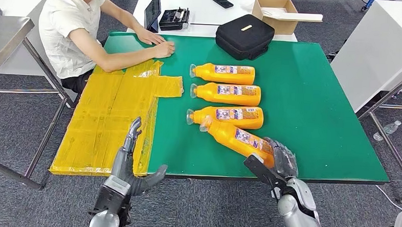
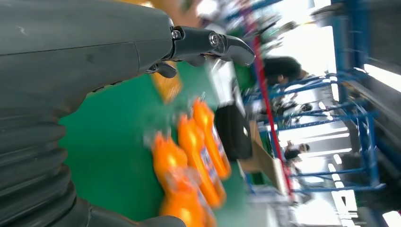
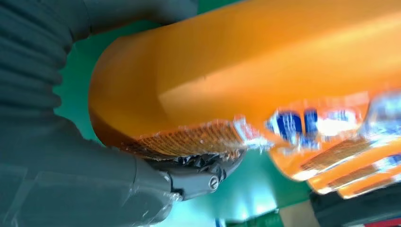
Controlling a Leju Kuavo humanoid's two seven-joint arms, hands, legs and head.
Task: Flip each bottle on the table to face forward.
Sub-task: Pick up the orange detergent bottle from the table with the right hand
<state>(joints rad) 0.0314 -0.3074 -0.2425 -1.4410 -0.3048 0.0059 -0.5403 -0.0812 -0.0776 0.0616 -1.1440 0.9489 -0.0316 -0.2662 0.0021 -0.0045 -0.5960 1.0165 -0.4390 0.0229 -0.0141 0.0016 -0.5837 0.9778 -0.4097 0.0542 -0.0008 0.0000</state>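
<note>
Four orange bottles lie on their sides on the green table (image 1: 317, 98), caps pointing toward the robot's left. Three of them form a parallel row with labels up: the far bottle (image 1: 223, 73), the second bottle (image 1: 227, 93) and the third bottle (image 1: 227, 116). That even spacing and shared heading suggest these three need no further turning.

The fourth bottle (image 1: 236, 137) lies skewed, its cap touching or overlapping the third bottle's neck and its base near the table's near edge. The right hand (image 1: 276, 163) is clamped around this base; the right wrist view shows the fingers (image 3: 198, 177) pressed under the label edge of the fourth bottle (image 3: 246, 61). Gripping at the base leaves the label exposed and lets the wrist roll the body about its long axis. Whether the base rests on the table or is lifted cannot be told.

The left hand (image 1: 135, 174) hovers off the near edge with fingers spread, holding nothing, presumably kept out of the working arm's way.

A seated person (image 1: 77, 29) rests both arms on the far corner, beside a yellow sheet (image 1: 111, 120).
</note>
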